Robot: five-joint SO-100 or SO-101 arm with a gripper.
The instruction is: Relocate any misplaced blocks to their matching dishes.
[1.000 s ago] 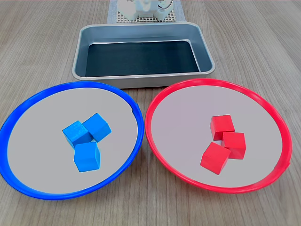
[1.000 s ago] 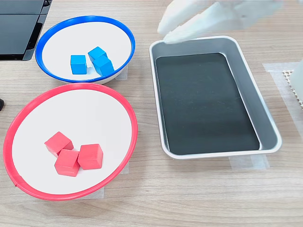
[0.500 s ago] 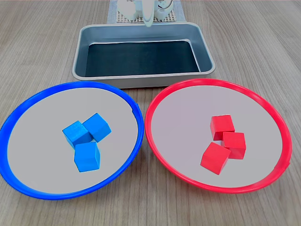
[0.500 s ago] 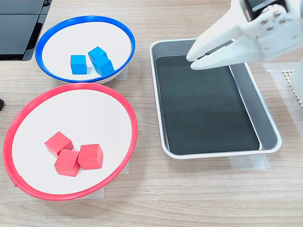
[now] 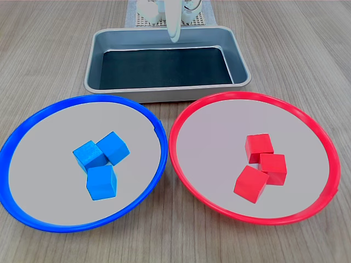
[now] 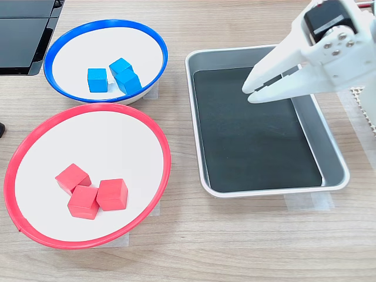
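Three blue blocks (image 5: 101, 159) (image 6: 117, 75) lie clustered in the blue-rimmed dish (image 5: 93, 97) (image 6: 106, 23). Three red blocks (image 5: 260, 167) (image 6: 91, 194) lie clustered in the red-rimmed dish (image 5: 247, 94) (image 6: 88, 107). No block shows outside the dishes in either exterior view. My white gripper (image 5: 174, 35) (image 6: 249, 94) hangs above the grey metal tray, well away from both dishes. Its tips are close together and hold nothing.
The rectangular grey tray (image 5: 241, 60) (image 6: 335, 158) with a dark bottom holds nothing. The arm's white base stands on a perforated mat (image 5: 204, 19) (image 6: 358, 94) behind the tray. A black object (image 6: 23, 35) lies at the second exterior view's top left.
The gripper has swung from the tray's edge near the blue dish to over the tray's middle, coming lower. The blocks have not moved.
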